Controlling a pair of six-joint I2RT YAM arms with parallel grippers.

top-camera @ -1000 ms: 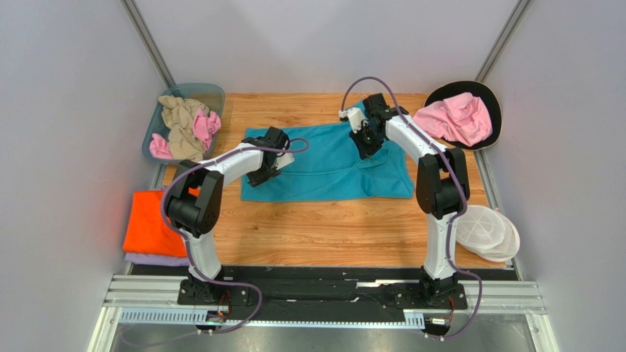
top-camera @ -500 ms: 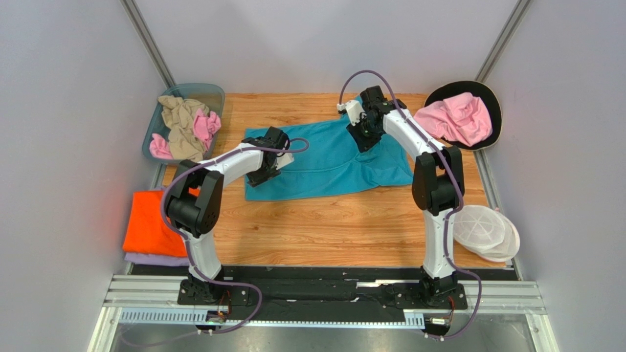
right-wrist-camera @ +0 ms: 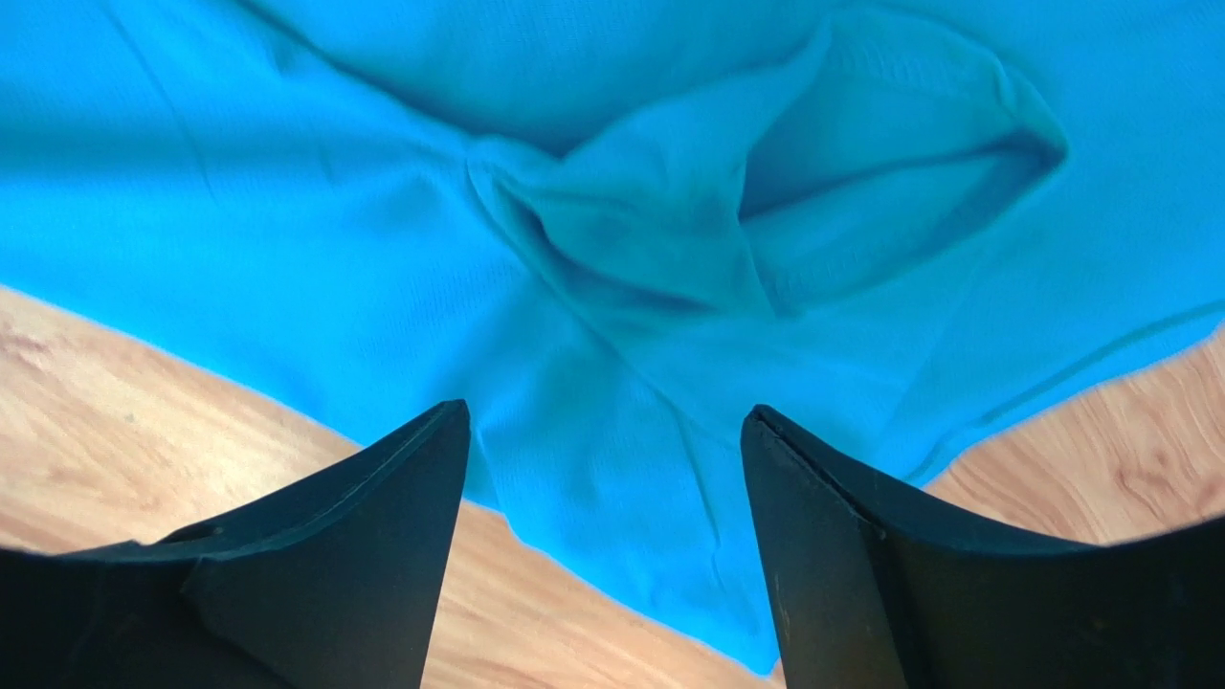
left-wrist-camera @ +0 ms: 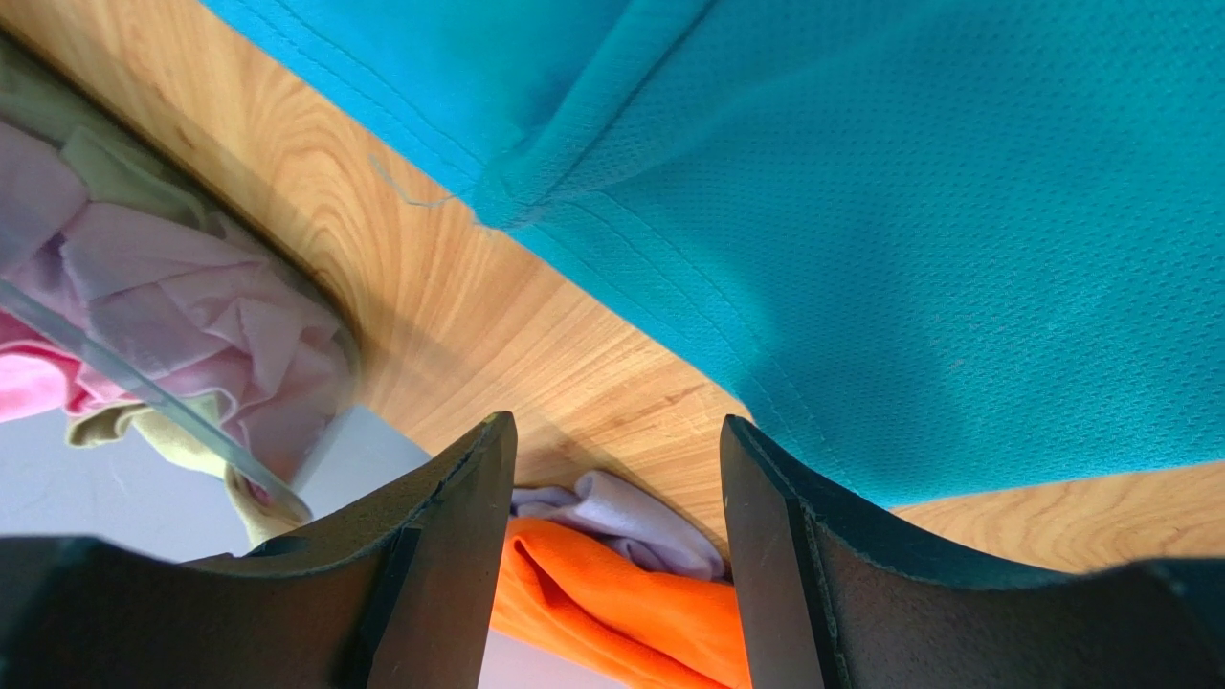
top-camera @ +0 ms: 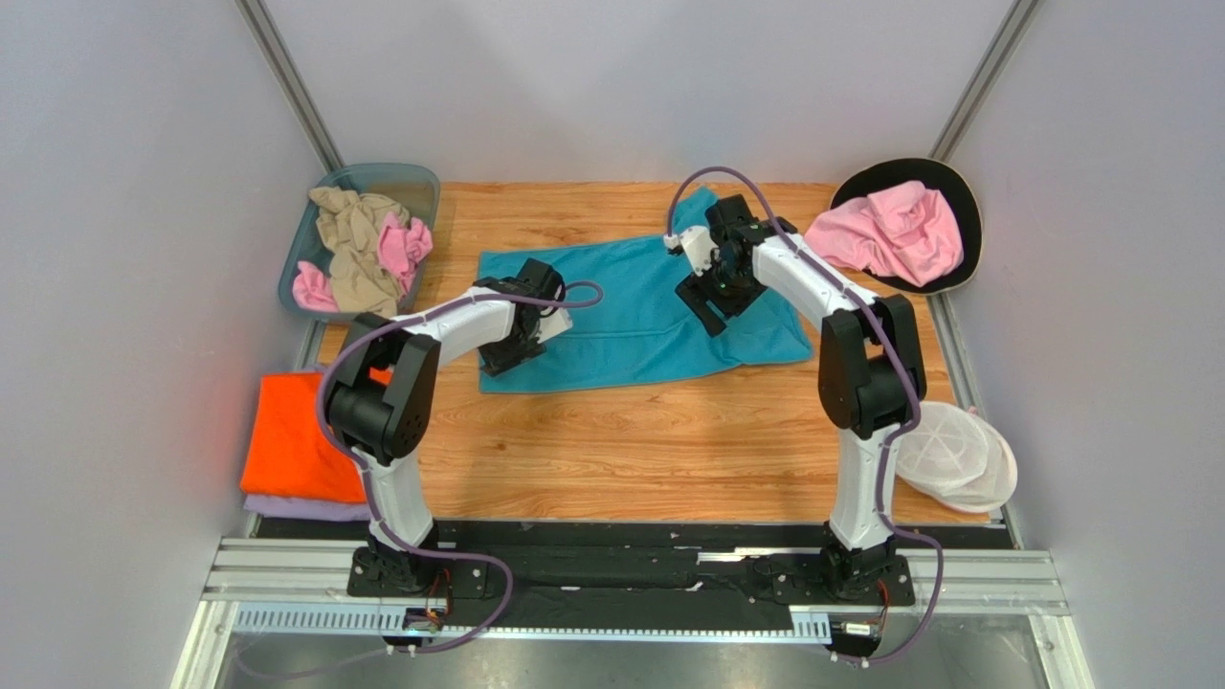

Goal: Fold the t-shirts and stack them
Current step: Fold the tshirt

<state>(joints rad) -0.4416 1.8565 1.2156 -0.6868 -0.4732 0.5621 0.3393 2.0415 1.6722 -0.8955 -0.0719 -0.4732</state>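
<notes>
A teal t-shirt lies spread across the middle of the wooden table. My left gripper hovers open over its left edge, with nothing between the jaws. Past them lie the teal hem and the folded orange t-shirt on the lavender one. My right gripper is open just above the shirt's right part. A bunched teal fold lies ahead of that gripper.
A folded orange t-shirt lies on a lavender one at the left edge. A clear bin at the back left holds beige and pink cloth. A pink t-shirt lies on a black disc at the back right. A white cap sits at the right.
My right gripper has opened and let go of the teal t-shirt's right part, which now lies bunched on the shirt. My left gripper has shifted slightly toward the near left.
</notes>
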